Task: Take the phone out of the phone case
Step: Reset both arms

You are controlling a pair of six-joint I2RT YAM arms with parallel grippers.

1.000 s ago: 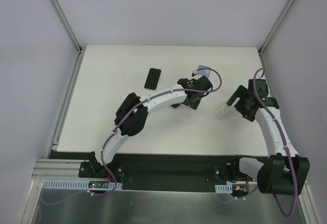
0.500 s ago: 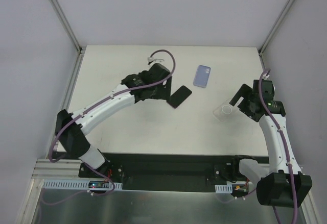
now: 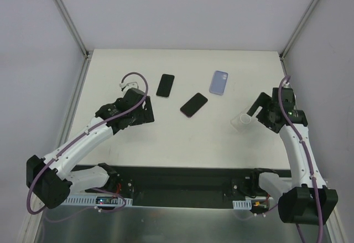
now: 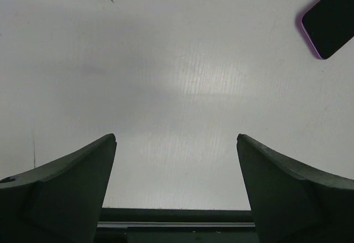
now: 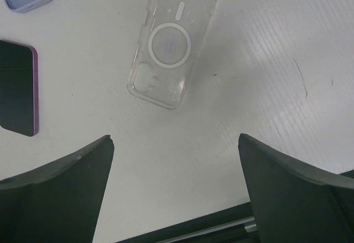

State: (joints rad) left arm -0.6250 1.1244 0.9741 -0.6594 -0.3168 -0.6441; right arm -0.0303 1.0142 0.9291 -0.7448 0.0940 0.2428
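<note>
The left gripper [image 4: 176, 139] has its fingers spread wide with nothing between them, above the bare white table [image 4: 166, 60]. Its arm is bent at the elbow, with the wrist over the table's left side.

The right gripper [image 5: 174, 138] is likewise spread and empty, near the transparent plastic phone case with a ring mark [image 5: 171, 44], which lies flat. Its arm arcs along the right edge, with the wrist turned inward.

The dark-screened phone with a purple rim [image 3: 193, 104] lies mid-table between the black rectangular phone [image 3: 165, 85] and the lavender phone case [image 3: 219, 82], apart from both grippers.

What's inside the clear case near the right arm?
Nothing. The clear case lies flat and empty on the table, and the white surface shows straight through it. Its ring and bar marks are visible, and nothing is covered.
</note>
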